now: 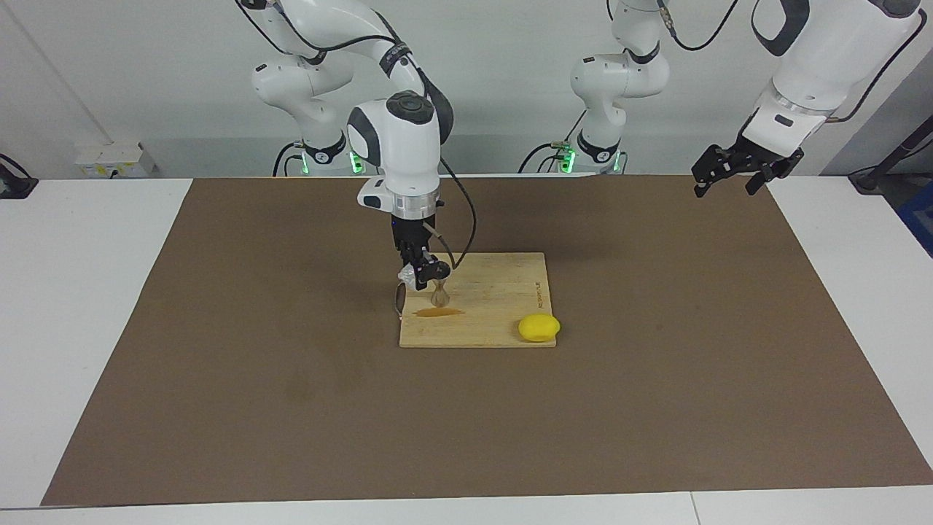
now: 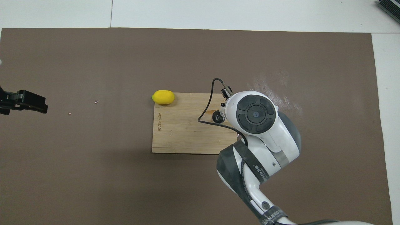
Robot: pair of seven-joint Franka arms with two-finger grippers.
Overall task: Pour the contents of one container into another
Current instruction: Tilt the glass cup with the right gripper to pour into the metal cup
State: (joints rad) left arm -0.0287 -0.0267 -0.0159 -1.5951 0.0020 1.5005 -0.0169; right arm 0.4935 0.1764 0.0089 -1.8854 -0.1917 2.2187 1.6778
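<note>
On the cutting board and around it, counts: one cutting board (image 1: 496,302), one jigger (image 1: 439,294), one clear measuring cup (image 1: 405,275), one lemon (image 1: 539,327), one amber smear (image 1: 439,312), two grippers.
Landmark: the wooden cutting board, lying near the middle of the brown mat (image 1: 219,364).
Right gripper: it (image 1: 423,275) points down over the board at the right arm's end, closed on the clear measuring cup.
Clear measuring cup: held up in the air and tipped, at the board's edge toward the right arm's end, just beside and above the jigger; in the overhead view the arm's wrist hides it.
Jigger: upright on the board near the middle of that same end, just under the right gripper; its dark mouth (image 2: 217,117) shows from above beside the wrist.
Amber smear: a thin streak on the board, a little farther from the robots than the jigger.
Lemon: at the board's corner farthest from the robots toward the left arm's end, touching its edge and partly on the mat.
Left gripper: it (image 1: 729,175) waits in the air over the mat's edge, well apart from the board toward the left arm's end, fingers spread and holding nothing.
</note>
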